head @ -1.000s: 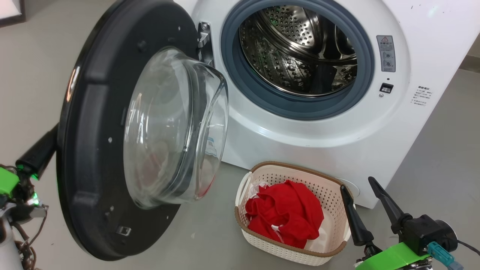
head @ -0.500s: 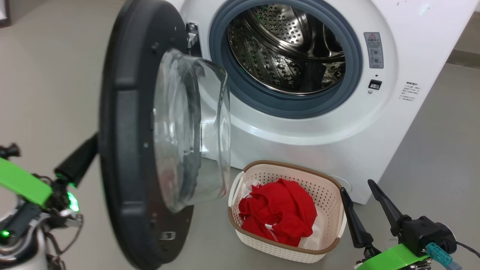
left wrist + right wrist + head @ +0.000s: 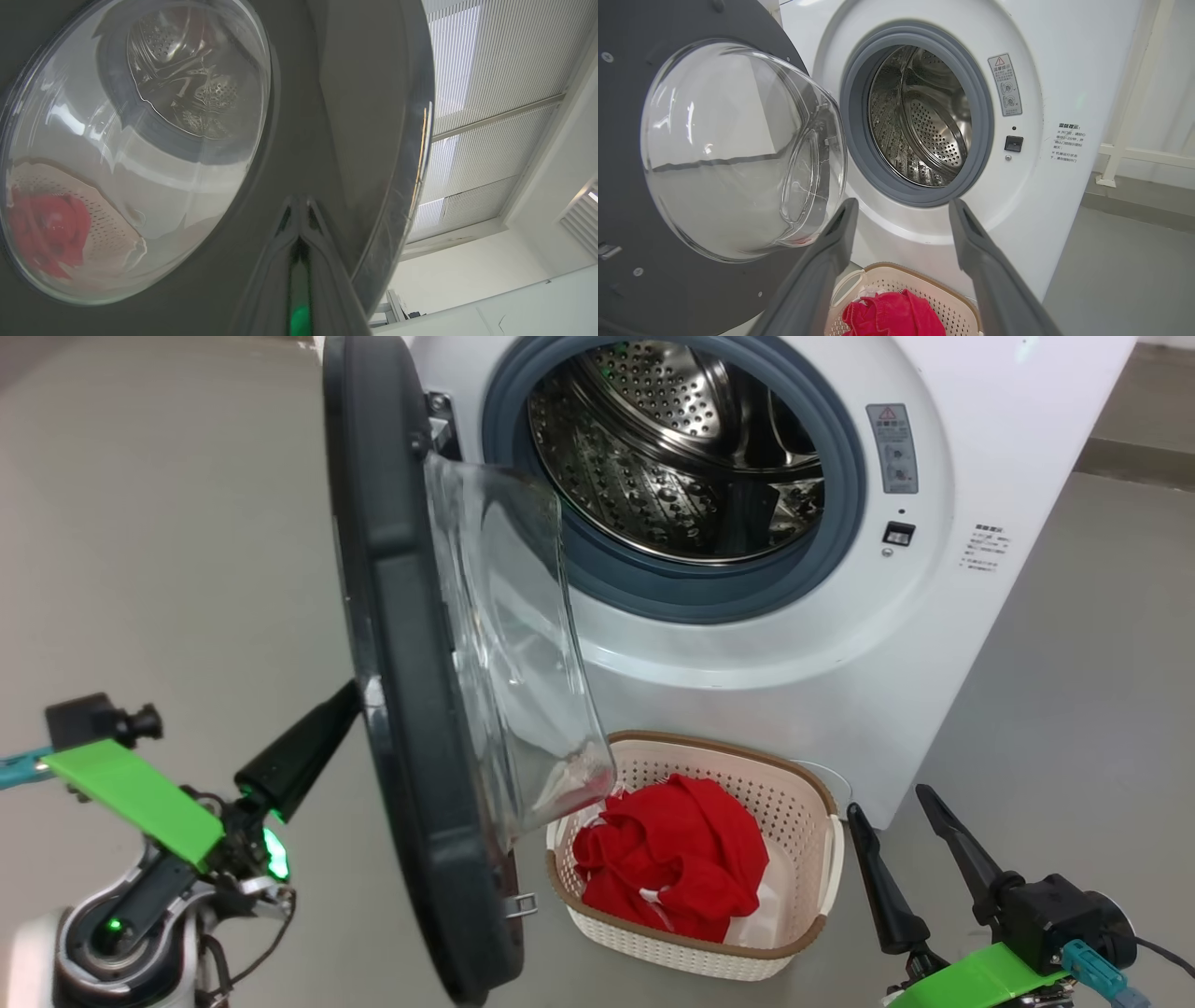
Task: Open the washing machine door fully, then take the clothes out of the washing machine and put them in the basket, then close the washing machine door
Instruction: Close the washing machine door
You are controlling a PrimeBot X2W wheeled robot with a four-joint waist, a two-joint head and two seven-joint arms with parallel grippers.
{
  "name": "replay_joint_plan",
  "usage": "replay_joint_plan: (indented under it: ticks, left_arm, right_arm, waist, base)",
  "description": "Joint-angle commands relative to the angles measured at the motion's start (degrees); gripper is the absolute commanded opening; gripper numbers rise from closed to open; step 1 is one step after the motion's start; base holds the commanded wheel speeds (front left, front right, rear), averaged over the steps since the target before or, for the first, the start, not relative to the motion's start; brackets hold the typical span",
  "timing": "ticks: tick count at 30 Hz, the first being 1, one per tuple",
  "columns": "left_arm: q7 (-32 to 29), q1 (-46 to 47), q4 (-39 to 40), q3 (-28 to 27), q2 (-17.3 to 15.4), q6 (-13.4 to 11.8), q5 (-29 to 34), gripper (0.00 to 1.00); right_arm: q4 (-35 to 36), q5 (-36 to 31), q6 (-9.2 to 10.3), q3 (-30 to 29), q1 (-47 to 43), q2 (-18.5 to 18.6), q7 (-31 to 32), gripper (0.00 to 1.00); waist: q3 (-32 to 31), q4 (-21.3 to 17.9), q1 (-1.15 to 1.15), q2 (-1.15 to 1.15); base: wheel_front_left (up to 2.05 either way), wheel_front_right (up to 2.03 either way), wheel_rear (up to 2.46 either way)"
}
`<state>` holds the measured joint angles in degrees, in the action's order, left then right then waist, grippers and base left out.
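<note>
Your basket (image 3: 672, 947), lower centre, holds red clothes (image 3: 681, 859); drum (image 3: 653, 457) shows bare steel. Washer door (image 3: 411, 709) overlaps basket's left edge, left gripper (image 3: 336, 709) clenched against it, right gripper (image 3: 887, 803) released.

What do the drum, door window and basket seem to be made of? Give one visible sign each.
Drum: likely stainless steel, polished; it mirrors light and has punched holes.
Door window: clear glass or plastic, glossy; you see through it.
Basket: probably moulded plastic, matte cream; regular perforations, brown woven-look rim.
</note>
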<state>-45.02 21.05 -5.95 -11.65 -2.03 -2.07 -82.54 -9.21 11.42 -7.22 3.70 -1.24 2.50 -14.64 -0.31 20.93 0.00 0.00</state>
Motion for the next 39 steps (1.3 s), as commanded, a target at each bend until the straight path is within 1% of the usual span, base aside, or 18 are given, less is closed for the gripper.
replay_joint_plan:
  ticks: [1, 12, 19, 23, 29, 32, 39]
  left_arm:
    - [0.0, 0.5, 2.1, -0.2, -0.9, -0.3, -0.9, 0.00]
    - [2.9, 0.3, 1.8, 3.3, -0.9, 0.1, -5.3, 0.00]
    - [4.5, 0.4, 0.7, 5.0, -0.9, 0.6, -7.0, 0.00]
    - [4.7, 0.6, 0.2, 5.5, -0.9, 1.4, -8.8, 0.00]
    - [5.9, 1.3, -0.9, 5.9, -0.9, 2.3, -9.2, 0.00]
    - [6.3, 2.0, -1.5, 6.2, -0.9, 2.7, -10.7, 0.00]
    - [9.0, 3.4, -2.5, 6.7, -0.9, 3.4, -11.6, 0.00]
  right_arm:
    - [1.3, 1.2, -0.26, 1.1, 1.3, 0.4, -0.4, 1.00]
    - [1.2, 1.2, -0.26, 1.3, 2.0, 0.4, -0.4, 1.00]
    - [1.2, 1.2, -0.26, 1.4, 2.4, 0.4, -0.4, 1.00]
    - [1.2, 1.0, -0.26, 1.3, 2.5, 0.4, -0.4, 1.00]
    - [1.5, 0.7, -0.26, 1.2, 2.7, 0.4, -0.4, 1.00]
    - [1.6, 0.6, -0.26, 1.2, 2.9, 0.4, -0.4, 1.00]
    - [1.6, 0.4, -0.26, 0.9, 3.6, 0.4, -0.4, 1.00]
  waist:
    - [0.2, -0.5, 0.00, 0.00]
    - [1.1, -3.8, 0.00, 0.00]
    - [1.6, -6.5, 0.00, 0.00]
    - [1.8, -8.2, 0.00, 0.00]
    - [2.7, -10.5, 0.00, 0.00]
    - [3.2, -11.6, 0.00, 0.00]
    - [4.3, -13.7, 0.00, 0.00]
  base:
    - [0.00, 0.00, 0.00]
    - [0.00, 0.00, 0.00]
    - [0.00, 0.00, 0.00]
    - [0.00, 0.00, 0.00]
    - [0.00, 0.00, 0.00]
    - [0.00, 0.00, 0.00]
    - [0.00, 0.00, 0.00]
